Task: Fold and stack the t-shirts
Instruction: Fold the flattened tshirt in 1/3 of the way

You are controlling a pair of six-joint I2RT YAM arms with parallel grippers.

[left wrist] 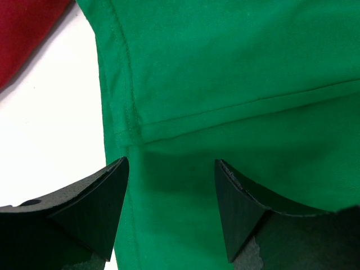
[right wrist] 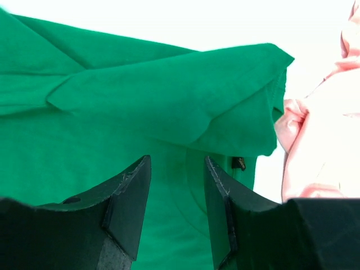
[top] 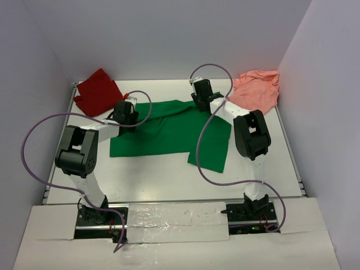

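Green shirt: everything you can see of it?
The green t-shirt is plain bright green cloth with stitched seams, lying spread on the white table, one part folded over itself. The left gripper stands open over its left edge, the right gripper part open near its far edge. The red shirt lies apart.

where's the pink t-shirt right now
In the top view the pink t-shirt lies crumpled in the far right corner of the table, just right of the right gripper and the green t-shirt.
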